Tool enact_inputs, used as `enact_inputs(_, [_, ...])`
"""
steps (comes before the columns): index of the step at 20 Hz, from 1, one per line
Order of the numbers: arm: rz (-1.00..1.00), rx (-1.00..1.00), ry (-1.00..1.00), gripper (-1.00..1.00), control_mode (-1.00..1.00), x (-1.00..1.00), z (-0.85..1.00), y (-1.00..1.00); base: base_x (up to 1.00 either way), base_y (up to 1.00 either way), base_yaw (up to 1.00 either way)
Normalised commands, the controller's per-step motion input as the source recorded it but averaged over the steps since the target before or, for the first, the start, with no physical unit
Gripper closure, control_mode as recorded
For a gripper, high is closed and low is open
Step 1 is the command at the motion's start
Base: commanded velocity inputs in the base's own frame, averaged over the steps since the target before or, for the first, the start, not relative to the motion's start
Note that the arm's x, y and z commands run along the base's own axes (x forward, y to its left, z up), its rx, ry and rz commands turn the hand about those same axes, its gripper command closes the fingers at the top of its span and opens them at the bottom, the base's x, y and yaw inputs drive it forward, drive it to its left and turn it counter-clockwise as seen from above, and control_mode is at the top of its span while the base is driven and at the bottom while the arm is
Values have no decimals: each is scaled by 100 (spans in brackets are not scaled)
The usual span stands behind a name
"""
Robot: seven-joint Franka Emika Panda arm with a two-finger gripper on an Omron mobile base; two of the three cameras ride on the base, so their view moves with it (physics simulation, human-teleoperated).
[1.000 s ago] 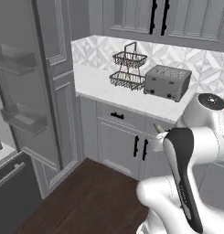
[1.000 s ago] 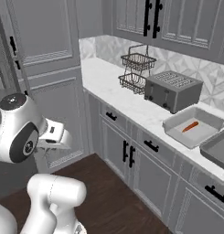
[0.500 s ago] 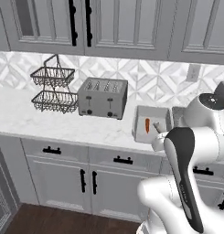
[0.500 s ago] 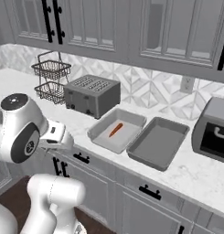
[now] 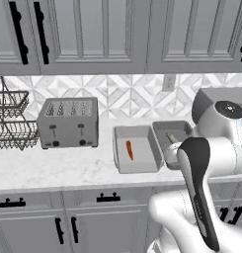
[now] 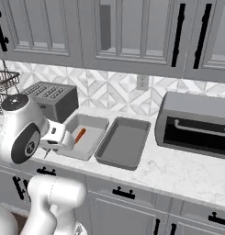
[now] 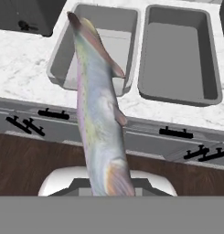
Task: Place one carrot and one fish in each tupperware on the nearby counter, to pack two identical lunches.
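From where I stand, the white robot arm is drawn back in front of the grey cabinets, and its hand (image 7: 106,189) is pinching the head end of a long silvery-grey fish (image 7: 97,109). Through the hand camera the fish stretches away from the fingers, its tail out over the near rim of the left shallow grey rectangular tray (image 7: 63,59); the fingertips themselves are hidden behind the fish's body.

On the white grey-veined marble surface (image 5: 53,170) two such trays sit side by side, just apart. The left tray (image 5: 120,163) holds a small orange tapered carrot (image 5: 129,150), lying roughly lengthwise near the middle of its floor. In the right base view the same carrot (image 6: 80,136) shows in the tray nearer the toaster. The second tray (image 6: 123,143), to the right of the first, lies between it and a dark boxy toaster oven with a bar handle (image 6: 196,126).

A boxy grey four-slot toaster (image 5: 68,122) stands to the left of the trays, and a black wire two-tier basket (image 5: 9,121) stands further left, beside it. Grey wall cupboards with black handles (image 6: 180,34) hang above the patterned backsplash.
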Motion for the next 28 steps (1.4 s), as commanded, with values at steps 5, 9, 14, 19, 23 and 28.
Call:
enact_inputs(5, [0, 0, 0, 100, 100, 0, 0, 0, 58, 0, -29])
enact_inputs(9, [0, 0, 0, 100, 100, 0, 0, 0, 38, 5, -20])
enact_inputs(14, [0, 0, 0, 100, 100, 0, 0, 0, 6, 41, -11])
enact_inputs(19, [0, 0, 0, 100, 100, 0, 0, 0, 0, 75, 0])
enact_inputs(23, [0, 0, 0, 100, 100, 0, 0, 0, 15, 39, 0])
enact_inputs(28, [0, 0, 0, 100, 100, 0, 0, 0, 45, 0, 0])
